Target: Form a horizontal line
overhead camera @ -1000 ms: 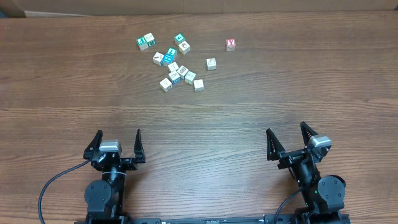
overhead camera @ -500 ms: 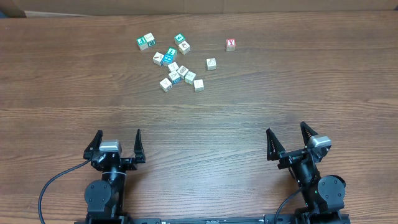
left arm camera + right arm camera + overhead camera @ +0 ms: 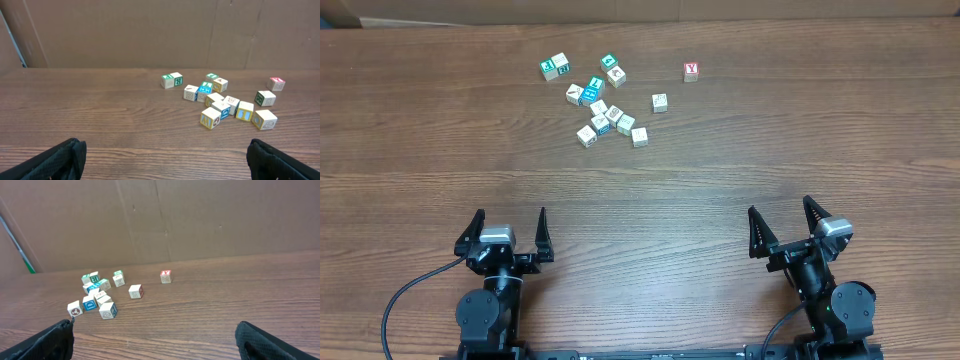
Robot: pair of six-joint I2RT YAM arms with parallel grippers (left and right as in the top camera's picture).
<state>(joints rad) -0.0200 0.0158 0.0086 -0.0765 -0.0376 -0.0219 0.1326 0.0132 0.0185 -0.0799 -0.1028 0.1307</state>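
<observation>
Matte brown wood-grain surface (image 3: 720, 180) carries black left tool (image 3: 510, 215) and right tool (image 3: 780, 207) at its near edge, both with pointed jaws spread wide and empty; small pale wooden cubes (image 3: 614, 116) lie far centre-left in a loose scatter, not aligned, several touching, face prints too small to read.

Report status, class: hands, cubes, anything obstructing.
Left hand open, right hand open, both empty. Wooden cubes scattered far side, no line yet. Nothing blocking the approach.
</observation>
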